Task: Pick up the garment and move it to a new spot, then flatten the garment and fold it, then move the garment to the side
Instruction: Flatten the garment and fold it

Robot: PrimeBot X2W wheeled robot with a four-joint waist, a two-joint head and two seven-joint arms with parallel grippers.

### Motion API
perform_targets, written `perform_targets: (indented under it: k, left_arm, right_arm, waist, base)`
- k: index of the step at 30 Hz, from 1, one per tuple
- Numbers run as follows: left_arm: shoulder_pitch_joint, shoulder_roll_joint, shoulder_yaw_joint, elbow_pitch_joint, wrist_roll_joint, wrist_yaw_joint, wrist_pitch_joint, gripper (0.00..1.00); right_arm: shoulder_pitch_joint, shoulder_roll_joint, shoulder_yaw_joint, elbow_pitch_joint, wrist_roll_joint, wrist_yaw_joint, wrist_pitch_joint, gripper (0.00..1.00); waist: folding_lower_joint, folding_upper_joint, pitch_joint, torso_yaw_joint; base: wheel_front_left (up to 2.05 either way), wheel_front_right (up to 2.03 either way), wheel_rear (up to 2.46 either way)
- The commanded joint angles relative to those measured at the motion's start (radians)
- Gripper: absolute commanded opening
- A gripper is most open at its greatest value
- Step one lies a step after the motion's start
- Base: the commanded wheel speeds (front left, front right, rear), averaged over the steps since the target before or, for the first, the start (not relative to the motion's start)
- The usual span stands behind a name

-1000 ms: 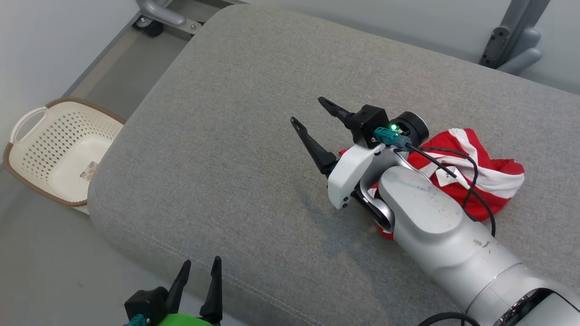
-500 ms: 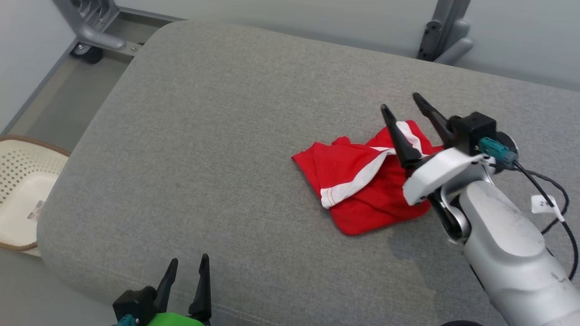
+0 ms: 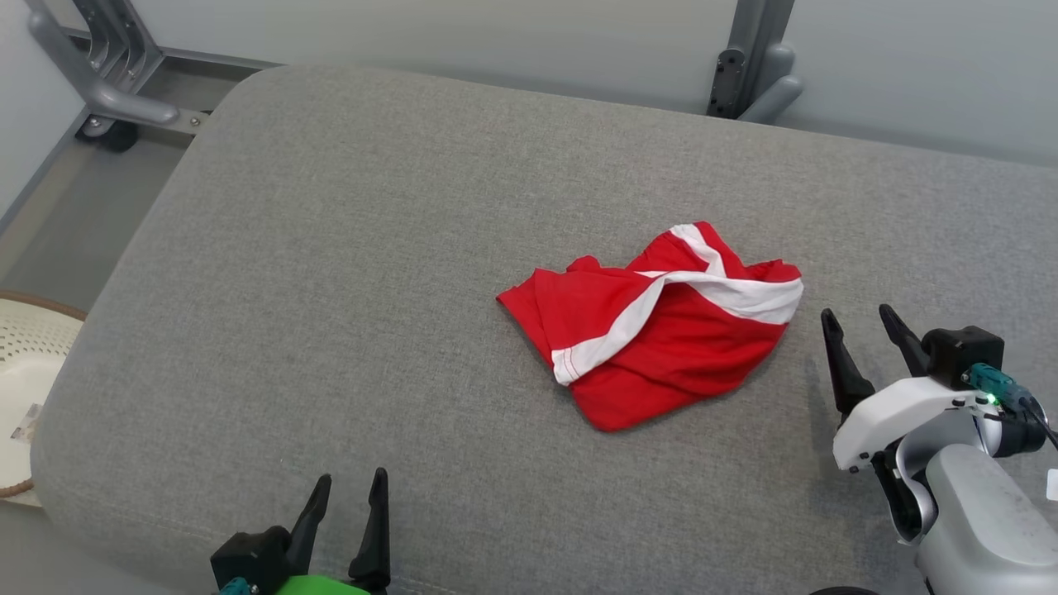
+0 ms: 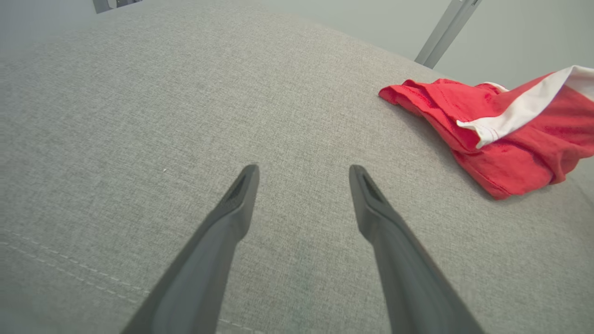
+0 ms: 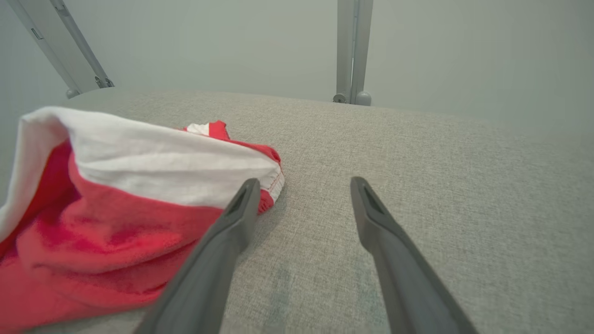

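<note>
Listener: Progress on the task: what is done, and what is left?

Describer: Red garment (image 3: 661, 330) with a white band, lying in a loose, rumpled heap on a grey padded surface (image 3: 331, 248). Nothing grips it. It is neither flat nor folded, so as I judge it the flattening, the folding and the last move to the side all remain. Whether this heap already sits at its new spot cannot be told from the scene.

Listener: Where does it lie from the jaws?

Describer: Just to the left of the right jaws, about level with their tips. In the head view a narrow strip of bare grey separates the two. From the left jaws it is ahead and to the right, well apart. A pale basket (image 3: 25, 388) sits far out to the left of the left jaws, off the surface.

Listener: And the jaws themselves?

Describer: Both pairs are spread wide and hold nothing. The right fingers (image 3: 839, 364) point forward, low over the surface. In the right wrist view the white hem lies beside the left one, probably without contact. The left fingers (image 3: 376, 529) are parted over bare grey fabric and touch nothing.
</note>
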Motion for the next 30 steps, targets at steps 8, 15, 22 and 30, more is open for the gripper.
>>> perform_targets:
  k: [8, 15, 22, 30]
  left_arm:
    - [-0.027, 0.003, -0.003, -0.008, -0.008, -0.003, 0.0, 1.0]
    - [-0.039, 0.003, -0.016, -0.015, -0.016, 0.004, 0.0, 1.0]
    - [-0.051, 0.003, -0.022, -0.025, -0.025, 0.009, 0.0, 1.0]
    - [-0.053, 0.003, -0.004, -0.04, -0.011, 0.01, 0.0, 1.0]
  right_arm:
    - [-0.066, 0.018, -0.015, 0.095, -0.023, 0.0, 0.0, 1.0]
    - [-0.133, 0.024, 0.007, 0.204, -0.027, 0.0, 0.0, 1.0]
    - [-0.193, 0.044, 0.032, 0.3, 0.0, 0.0, 0.001, 0.43]
    - [-0.193, 0.037, 0.057, 0.29, 0.043, -0.001, 0.001, 0.0]
  waist:
    - [0.0, 0.0, 0.07, 0.066]
    - [0.0, 0.0, 0.101, 0.096]
    - [0.0, 0.0, 0.129, 0.108]
    - [0.0, 0.0, 0.116, 0.081]
  base:
    - [0.0, 0.0, 0.0]
    - [0.0, 0.0, 0.0]
    - [0.0, 0.0, 0.0]
    - [0.0, 0.0, 0.0]
